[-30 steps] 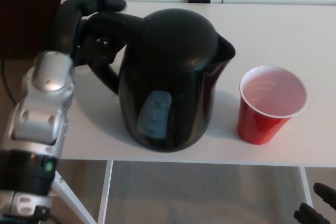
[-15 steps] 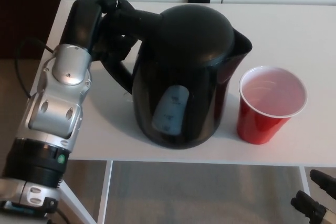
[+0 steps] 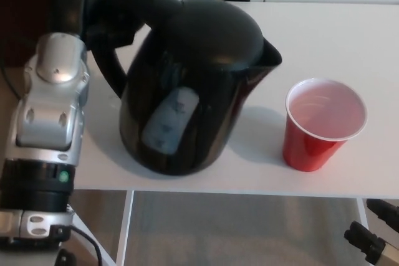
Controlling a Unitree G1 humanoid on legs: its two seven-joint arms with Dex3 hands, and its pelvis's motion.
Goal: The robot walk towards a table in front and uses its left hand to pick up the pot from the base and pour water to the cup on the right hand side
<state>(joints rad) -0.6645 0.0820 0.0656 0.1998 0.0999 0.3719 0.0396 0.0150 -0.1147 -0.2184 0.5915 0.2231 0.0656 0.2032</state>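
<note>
— Black kettle (image 3: 193,85), black handle, black left hand (image 3: 103,4): hard to separate them, but we have the fingers closed round the handle at about ten o'clock from the kettle's middle.

— Is it off its base?

— We judge so. It sits tilted, lid side leaning toward two o'clock and bottom swung toward seven, and no base shows under it. We hold it by the handle from behind so the spout (image 3: 269,59) faces away from our arm and toward the cup.

— And the cup?

— Red cup (image 3: 323,123) stands upright on the white table (image 3: 336,35) at three o'clock from the kettle, near but apart from it. Its inside looks pale; we cannot tell whether any water is in it. The spout is up at ten o'clock from the cup's rim, not yet over it.

— So what is left?

— We reckon the kettle must travel toward three o'clock until the spout hangs above the rim, then tip further. Tip too soon and water lands on the table between them.

— The right hand?

— Only dark finger parts of the right hand (image 3: 374,241) show at five o'clock, below the table's edge; we cannot tell how they are set.
</note>
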